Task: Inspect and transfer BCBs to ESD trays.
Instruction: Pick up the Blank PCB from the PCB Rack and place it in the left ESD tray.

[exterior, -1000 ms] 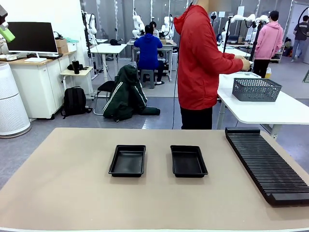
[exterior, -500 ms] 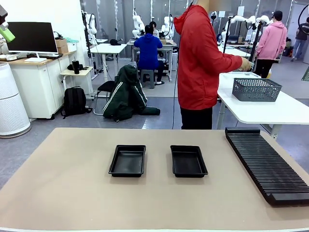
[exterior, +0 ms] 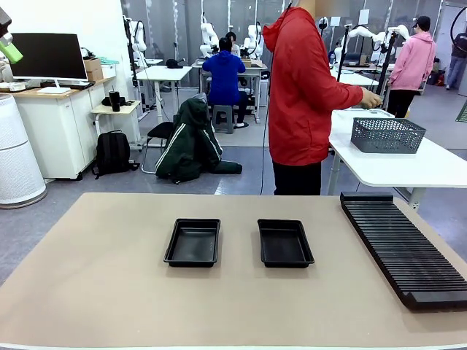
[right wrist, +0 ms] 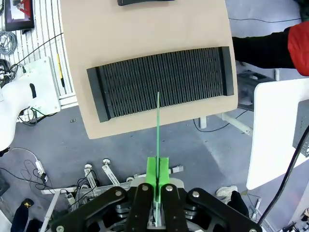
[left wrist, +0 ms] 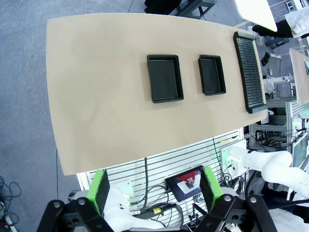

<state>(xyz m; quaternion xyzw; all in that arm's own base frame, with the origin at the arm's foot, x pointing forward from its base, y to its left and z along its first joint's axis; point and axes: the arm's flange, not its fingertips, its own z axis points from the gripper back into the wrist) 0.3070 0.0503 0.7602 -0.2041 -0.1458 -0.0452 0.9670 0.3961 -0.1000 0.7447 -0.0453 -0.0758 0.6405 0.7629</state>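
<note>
- The right tool (right wrist: 158,169) is shut tight on a thin pale green strip. I think it is a BCB (right wrist: 158,125) seen from its thin edge.
- In the right wrist view the board stands up in the middle of the frame. Behind it lies the long black rack (right wrist: 193,79).
- The right arm is held high, and its tool points straight down at the rack end of the worktop (exterior: 95,277).
- The left tool (left wrist: 157,191) is wide and holds nothing. Its arm is high too and looks down on the whole worktop.
- The two ESD trays (exterior: 193,243) sit side by side in the middle of the front view. Both look empty.
- I think the step now is to look the board over and then carry it to a tray.
- To do it well, keep the grip firm and move slowly so the board does not slip.
- Tip the board flat, come down low over a tray, and let go only when it is close to the tray floor.
- The person (exterior: 303,95) faces right, with a hand (exterior: 371,99) by the grey basket (exterior: 387,135) at the upper right.
</note>
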